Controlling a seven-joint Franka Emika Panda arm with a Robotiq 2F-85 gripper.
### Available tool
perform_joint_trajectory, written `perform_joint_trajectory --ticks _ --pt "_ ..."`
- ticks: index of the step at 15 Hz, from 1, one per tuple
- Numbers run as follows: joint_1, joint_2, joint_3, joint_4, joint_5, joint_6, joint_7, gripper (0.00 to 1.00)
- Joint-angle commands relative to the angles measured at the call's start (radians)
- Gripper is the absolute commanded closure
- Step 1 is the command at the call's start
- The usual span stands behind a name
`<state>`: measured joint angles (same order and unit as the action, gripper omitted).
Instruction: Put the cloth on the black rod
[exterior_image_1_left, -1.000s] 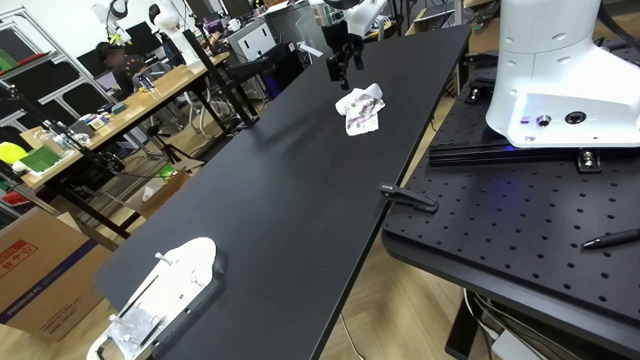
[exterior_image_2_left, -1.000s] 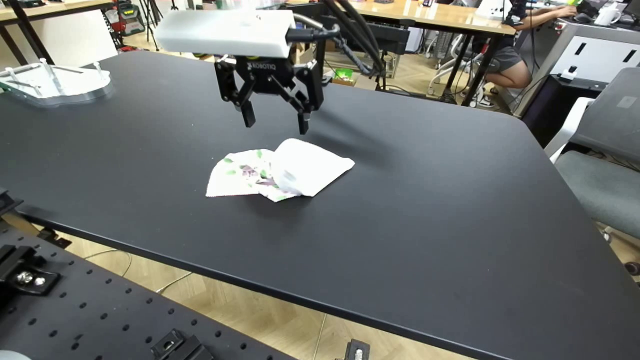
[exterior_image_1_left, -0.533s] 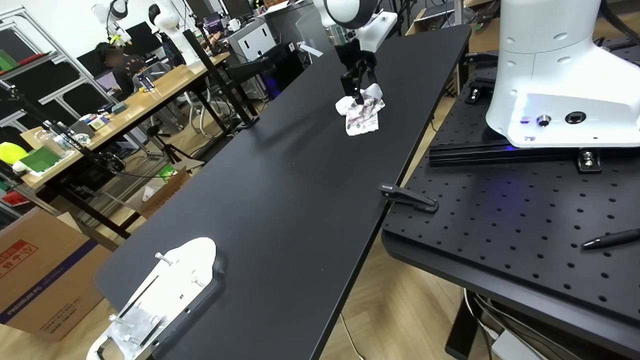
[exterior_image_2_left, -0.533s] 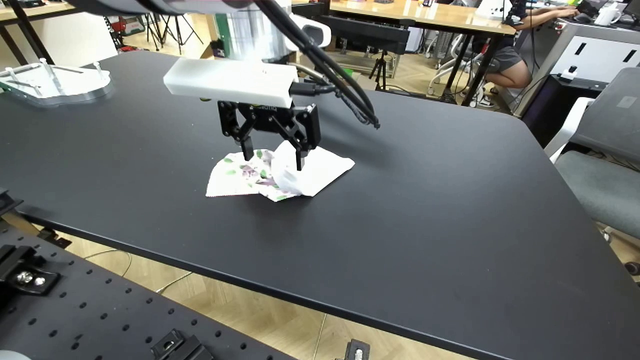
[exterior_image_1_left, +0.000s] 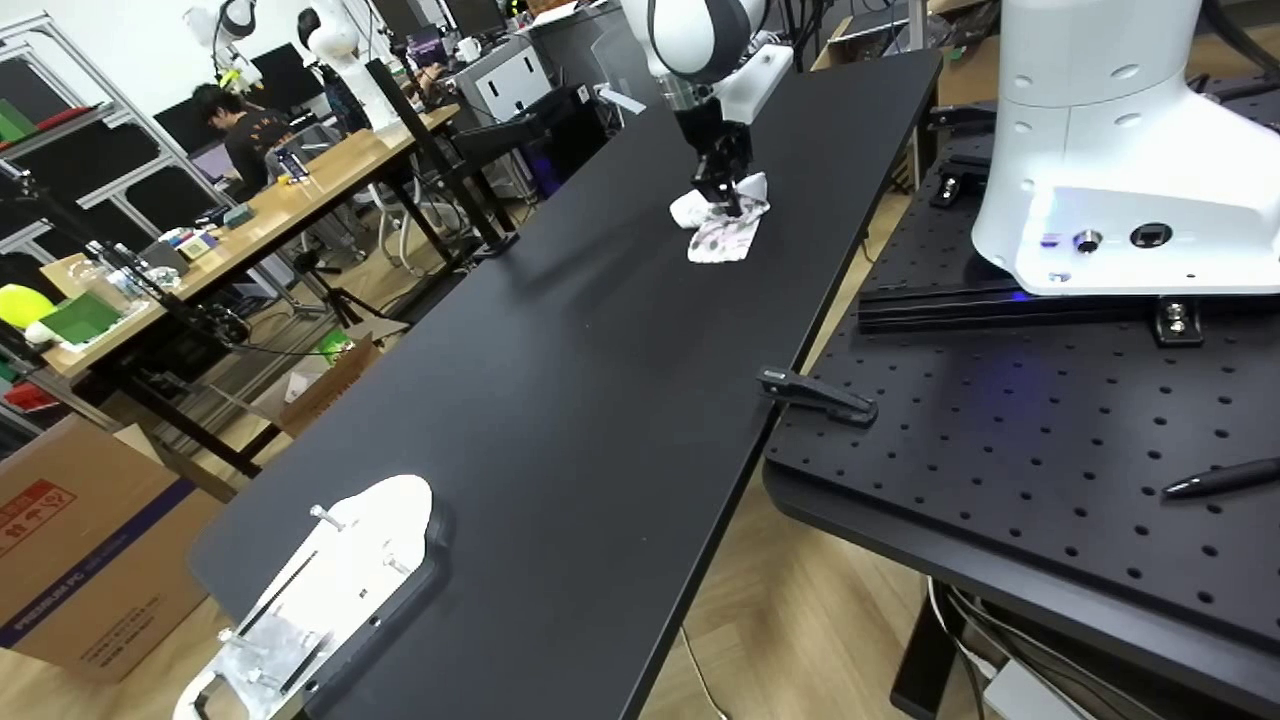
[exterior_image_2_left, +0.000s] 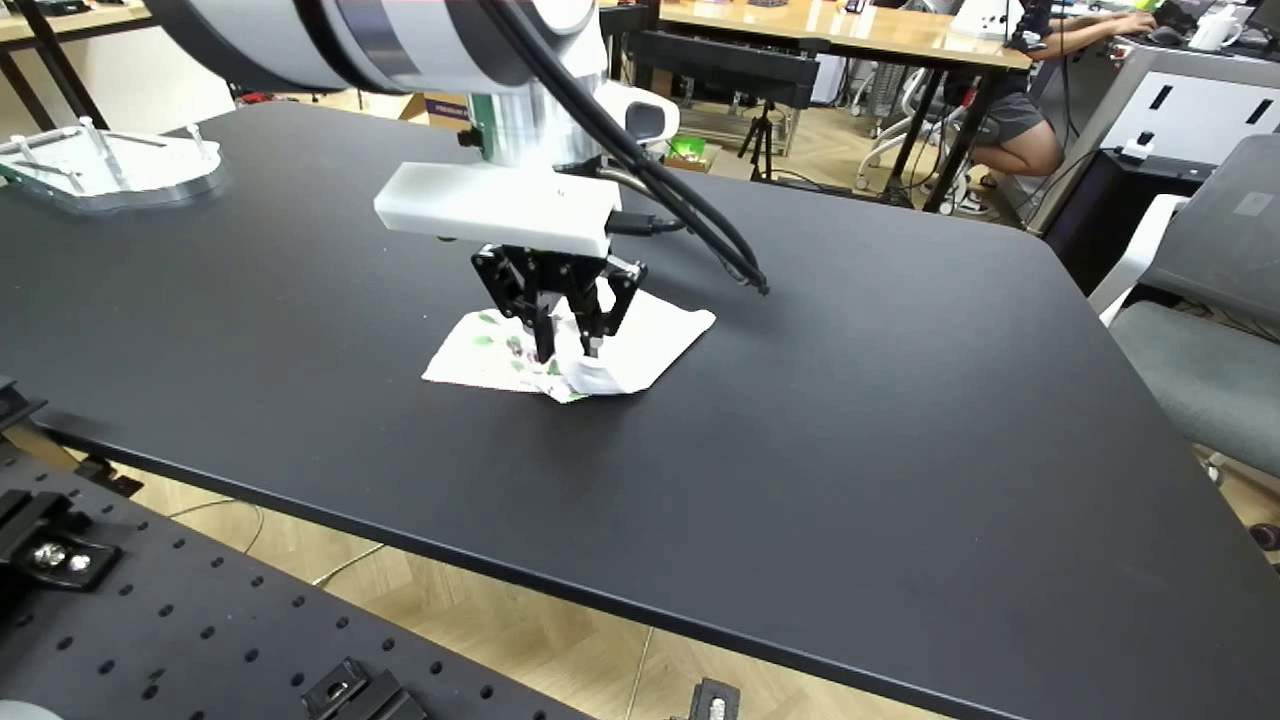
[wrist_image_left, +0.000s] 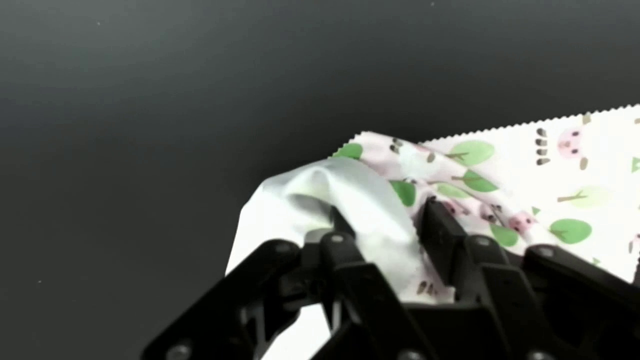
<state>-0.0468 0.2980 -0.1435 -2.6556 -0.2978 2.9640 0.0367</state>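
Observation:
The cloth (exterior_image_2_left: 660, 335), white with a print of green leaves and pink animal faces, lies crumpled on the black table. It shows in an exterior view (exterior_image_1_left: 725, 243) too. My gripper (exterior_image_2_left: 568, 350) points down into its middle, fingers partly closed but apart. In the wrist view a loose fold of cloth (wrist_image_left: 365, 200) bulges up between the fingers (wrist_image_left: 442, 232), not visibly pinched. The lower part of the fingertips is hidden in the folds. A black bar (exterior_image_2_left: 725, 70) on a post stands at the table's far edge; I cannot tell whether it is the black rod.
A white plate with upright metal pegs (exterior_image_1_left: 330, 570) lies at one end of the table, also seen in an exterior view (exterior_image_2_left: 110, 165). A black clamp (exterior_image_1_left: 818, 395) grips the near edge beside the perforated board (exterior_image_1_left: 1000, 430). A grey chair (exterior_image_2_left: 1210, 290) stands past the table.
My gripper has come down onto the cloth and its fingers have drawn closer together. The cloth has shifted slightly and bunched up between them.

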Motion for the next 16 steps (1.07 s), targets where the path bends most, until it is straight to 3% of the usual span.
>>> perform_joint_trajectory --ticks 1,4,9,14,16 --pt "0.03 -0.015 -0.022 0.01 0.022 -0.015 -0.026 0.9" --pt "0.03 -0.094 -0.013 -0.013 0.038 -0.095 -0.039 1.0" --pt "0.04 -0.316 -0.022 -0.017 -0.015 -0.4 0.041 0.99" --pt "-0.002 -0.537 0.045 0.077 0.011 -0.787 0.03 0.99" --pt "-0.012 -0.59 0.072 0.144 -0.008 -0.871 0.034 0.99"
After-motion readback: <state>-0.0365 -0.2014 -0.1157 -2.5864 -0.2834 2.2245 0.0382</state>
